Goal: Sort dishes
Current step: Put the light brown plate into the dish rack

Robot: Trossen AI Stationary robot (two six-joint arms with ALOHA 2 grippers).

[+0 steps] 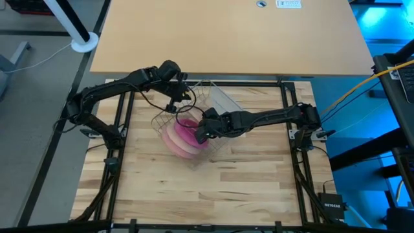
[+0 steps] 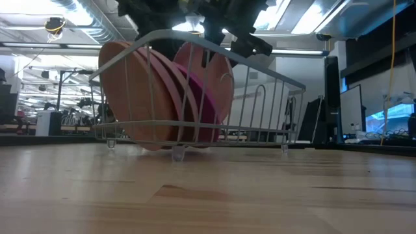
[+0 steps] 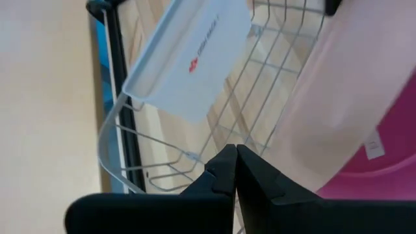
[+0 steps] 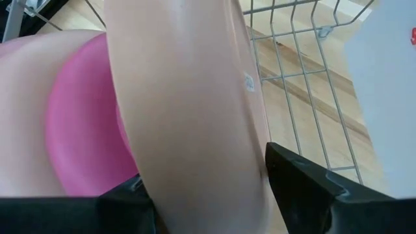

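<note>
plates (image 2: 162, 91) upright in rack (image 2: 260, 97), r tool (image 4: 208, 188) prob. straddling peach one (image 4: 188, 110)

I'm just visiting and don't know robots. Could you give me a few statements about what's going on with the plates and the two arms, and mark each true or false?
1. The plates stand on edge inside the wire rack. True.
2. The right gripper is open, with a finger on either side of the pale peach plate. True.
3. The left gripper is wide open. False: its fingers are pressed together.
4. The magenta-pink plate lies flat on the table. False: it stands in the rack among the others.
5. The tan-brown plate stands at one end of the row. True.
</note>
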